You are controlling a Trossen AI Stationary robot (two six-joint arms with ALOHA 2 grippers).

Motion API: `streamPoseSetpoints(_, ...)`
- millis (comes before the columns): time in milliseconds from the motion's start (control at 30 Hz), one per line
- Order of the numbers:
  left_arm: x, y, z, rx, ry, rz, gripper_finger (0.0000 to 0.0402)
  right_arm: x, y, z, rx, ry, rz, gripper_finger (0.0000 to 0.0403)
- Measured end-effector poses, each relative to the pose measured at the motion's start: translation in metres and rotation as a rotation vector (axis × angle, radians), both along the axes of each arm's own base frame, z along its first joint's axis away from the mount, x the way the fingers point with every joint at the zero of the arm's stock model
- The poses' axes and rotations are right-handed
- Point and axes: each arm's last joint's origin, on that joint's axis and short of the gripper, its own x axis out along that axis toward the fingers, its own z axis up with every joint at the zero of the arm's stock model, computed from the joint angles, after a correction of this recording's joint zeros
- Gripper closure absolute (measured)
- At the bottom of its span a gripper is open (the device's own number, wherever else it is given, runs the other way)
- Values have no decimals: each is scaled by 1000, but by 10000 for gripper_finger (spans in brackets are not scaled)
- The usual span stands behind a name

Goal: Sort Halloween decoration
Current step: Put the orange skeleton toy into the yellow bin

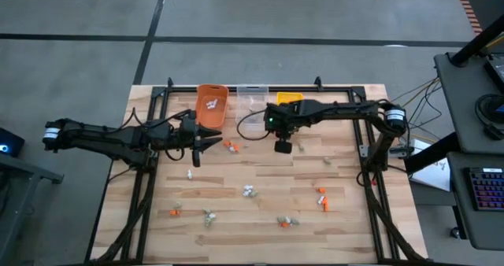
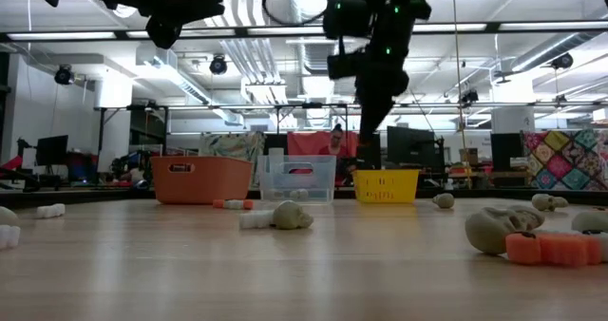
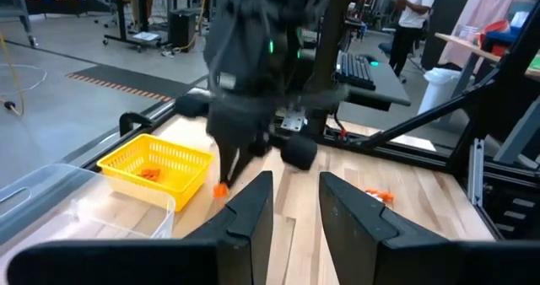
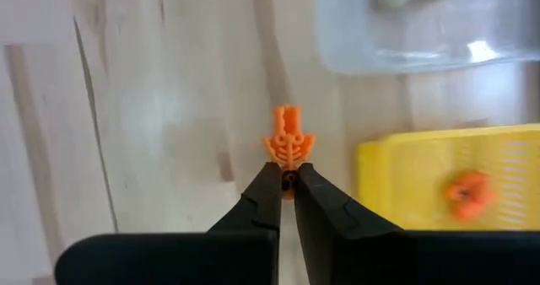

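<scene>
From above, my right hand [image 1: 283,147] hangs over the wooden slatted table [image 1: 260,219] just in front of the small yellow plastic mesh basket [image 1: 289,99], while my left hand [image 1: 206,142] waits near the orange plastic bin [image 1: 212,105]; tiny orange, white and grey-tan trinkets [image 1: 249,191] lie scattered across the boards. At table height, my right arm descends before the yellow basket. Past my left hand's fingers [image 3: 253,213], narrowly parted and empty, the right hand carries an orange speck. At my right wrist, fingers [image 4: 268,202] pinch a bright orange skeleton-shaped trinket [image 4: 288,144] above bare wood, beside the yellow basket.
</scene>
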Motion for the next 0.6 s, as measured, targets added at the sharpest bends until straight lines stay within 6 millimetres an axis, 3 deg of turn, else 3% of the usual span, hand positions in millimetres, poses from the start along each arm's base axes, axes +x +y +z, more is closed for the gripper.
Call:
streamPoseSetpoints(167,0,0,1,-4,-12,0,320,-11,-21,28,-37,-2,-33,391)
streamPoseSetpoints(300,0,0,2,-5,-18,-1,320,-22,-50,32,-62,11,-89,391)
streamPoseSetpoints(600,0,0,2,-5,-22,0,320,-49,-117,-2,52,55,-232,391)
